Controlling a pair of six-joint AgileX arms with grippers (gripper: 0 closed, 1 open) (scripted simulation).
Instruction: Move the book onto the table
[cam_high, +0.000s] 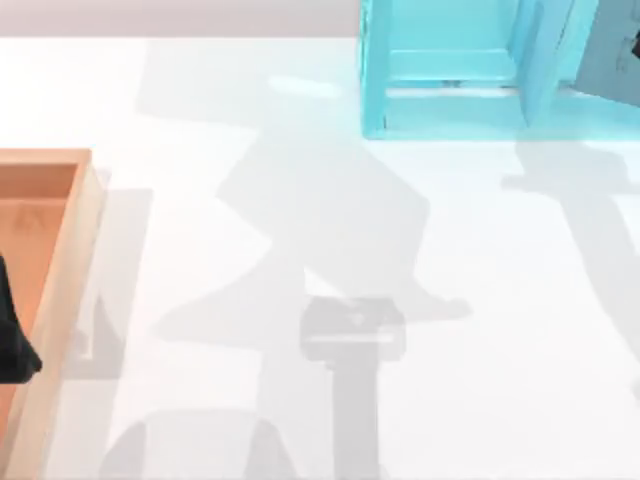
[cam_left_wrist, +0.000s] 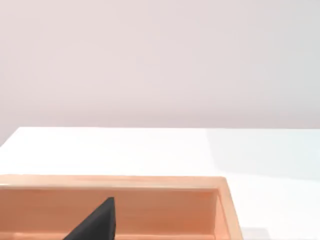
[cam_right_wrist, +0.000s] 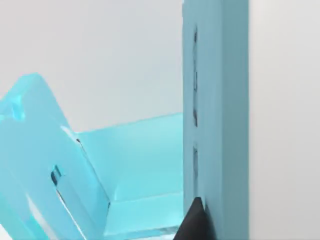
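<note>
The book (cam_high: 608, 48) is a darker teal slab standing on edge at the far right, tilted against the lighter cyan shelf unit (cam_high: 450, 70). In the right wrist view the book (cam_right_wrist: 220, 100) rises as a tall upright slab. My right gripper (cam_right_wrist: 200, 222) is shut on its lower part, with one dark fingertip (cam_right_wrist: 195, 220) pressed against its face and the other hidden behind it. A black sliver of that gripper (cam_high: 636, 45) touches the top view's right edge. The white table (cam_high: 480, 300) spreads below. My left gripper (cam_high: 15, 345) hangs parked over the wooden tray.
An orange-brown wooden tray (cam_high: 75, 260) lies along the table's left edge, and its rim (cam_left_wrist: 220, 200) crosses the left wrist view. The cyan shelf unit (cam_right_wrist: 140, 165) has an upright divider (cam_high: 540, 60) beside the book. Grey arm shadows fall across the table's middle.
</note>
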